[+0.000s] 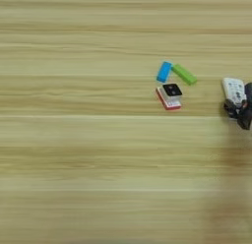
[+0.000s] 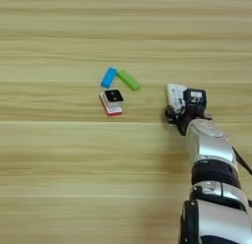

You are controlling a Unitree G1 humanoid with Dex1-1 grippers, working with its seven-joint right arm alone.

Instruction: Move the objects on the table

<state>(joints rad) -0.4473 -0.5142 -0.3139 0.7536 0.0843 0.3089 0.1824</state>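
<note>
Hand (image 2: 176, 113) at the near end of the remote (image 2: 174, 94), touching it; whether its fingers have closed on it, cannot tell. Remote lies toward the surface's (image 2: 59, 164) right edge. Leftward, apart: blue bar (image 2: 109, 77) and green bar (image 2: 128, 79) meeting at one end, black-topped square (image 2: 114, 96) stacked on red-edged piece (image 2: 111, 109). Judgement: secure the remote squarely before lifting; keep clear of the cluster.

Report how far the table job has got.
Nothing looks finished yet. In hand: the right pincer sits at the near end of the white remote; whether it grips is unclear. Left: the blue bar and green bar, plus the black-topped square piece lying on the red-edged piece, all apart from the arm.
</note>
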